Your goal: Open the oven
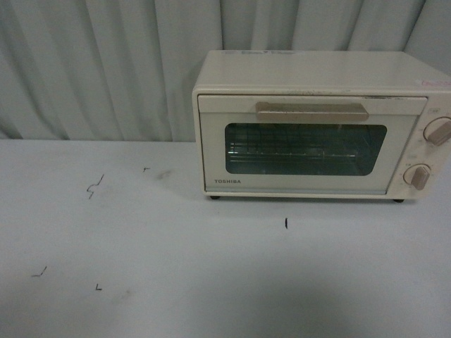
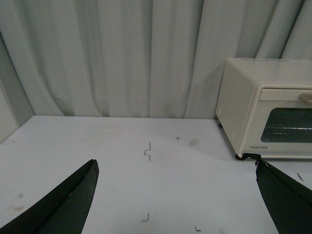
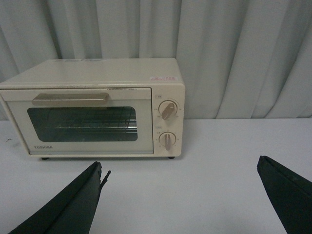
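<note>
Oven [image 1: 310, 70] far right on table [image 1: 176, 267], door [image 1: 213, 151] shut. Left gripper [image 2: 176, 165] and right gripper [image 3: 179, 163] spread wide, not touching it.

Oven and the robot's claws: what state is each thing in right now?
Oven door, shut.
Handle, nothing gripping it.
Upper knob, bar tilted.
Lower knob, bar nearly upright.
Left claw, open, empty, touching nothing.
Right claw, open, empty, touching nothing.
</note>
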